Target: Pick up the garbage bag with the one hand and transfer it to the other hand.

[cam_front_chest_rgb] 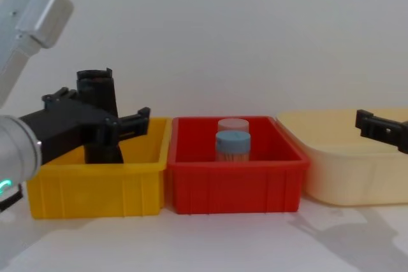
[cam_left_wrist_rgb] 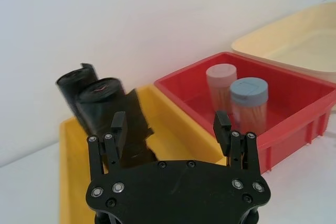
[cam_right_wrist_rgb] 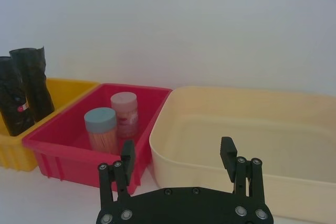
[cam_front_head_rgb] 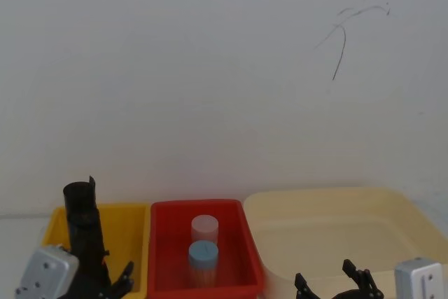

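Two black rolls stand upright in the yellow bin [cam_left_wrist_rgb: 173,129]. The garbage bag [cam_left_wrist_rgb: 105,106] is the nearer roll, with a red mark on its top; its red label [cam_right_wrist_rgb: 21,108] faces the right wrist view. The plain roll [cam_left_wrist_rgb: 76,85] stands just behind it. My left gripper [cam_left_wrist_rgb: 170,121] hovers over the yellow bin, open, one finger [cam_left_wrist_rgb: 118,129] in front of the garbage bag and not gripping it. In the chest view the left gripper [cam_front_chest_rgb: 95,109] straddles a roll [cam_front_chest_rgb: 95,90]. My right gripper [cam_right_wrist_rgb: 177,153] is open and empty in front of the cream bin [cam_right_wrist_rgb: 236,129].
A red bin [cam_front_chest_rgb: 233,179] sits between the yellow bin [cam_front_chest_rgb: 95,186] and the cream bin [cam_front_chest_rgb: 344,176]. It holds a blue-lidded jar [cam_front_chest_rgb: 233,144] and a pink-lidded jar [cam_front_chest_rgb: 233,124]. A white wall stands close behind the bins.
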